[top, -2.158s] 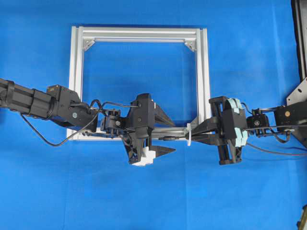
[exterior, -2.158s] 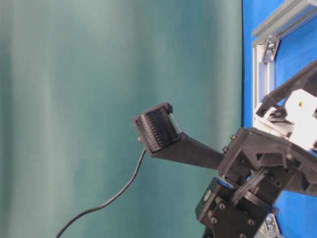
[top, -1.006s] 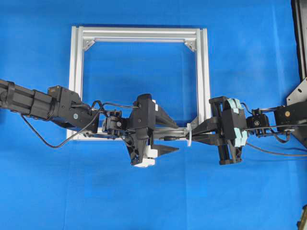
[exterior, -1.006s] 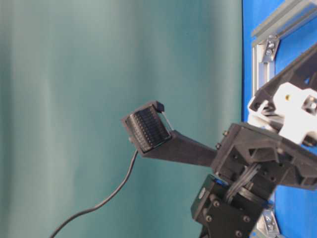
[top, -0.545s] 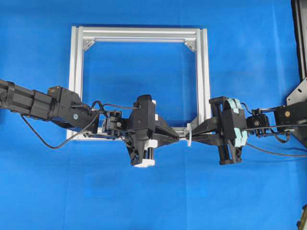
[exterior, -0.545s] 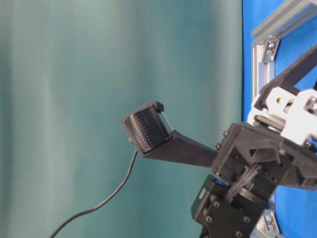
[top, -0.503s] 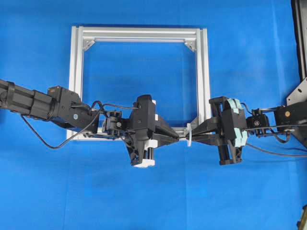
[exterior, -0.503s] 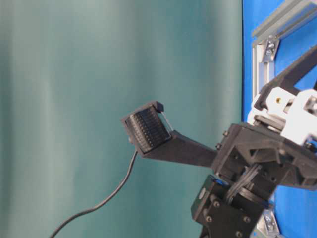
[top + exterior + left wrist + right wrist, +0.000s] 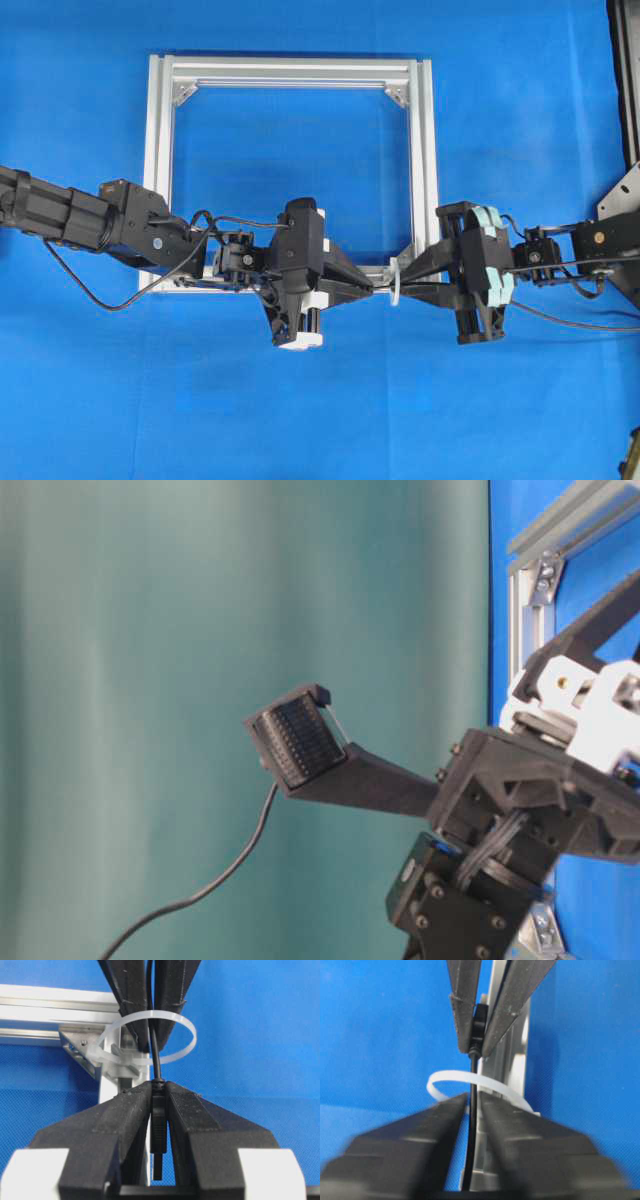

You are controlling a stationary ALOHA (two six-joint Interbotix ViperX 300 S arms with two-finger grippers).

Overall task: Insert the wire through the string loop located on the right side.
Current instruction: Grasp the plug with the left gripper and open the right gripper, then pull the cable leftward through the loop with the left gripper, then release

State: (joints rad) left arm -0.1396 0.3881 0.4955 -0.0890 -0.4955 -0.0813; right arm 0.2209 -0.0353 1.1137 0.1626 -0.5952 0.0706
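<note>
Wire (image 9: 156, 1067) runs straight through string loop (image 9: 150, 1040), plug end clenched in left gripper (image 9: 158, 1091) jaws; right gripper (image 9: 472, 1105) jaws slightly parted around wire.

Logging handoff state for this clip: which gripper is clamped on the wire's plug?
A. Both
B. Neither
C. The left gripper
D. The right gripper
C: the left gripper pinches the plug of the wire, which passes through the string loop.

The left gripper (image 9: 159, 1105), spread wide a second ago, now clamps the wire (image 9: 156, 1052); the right gripper (image 9: 472, 1105) loosens its grip.
</note>
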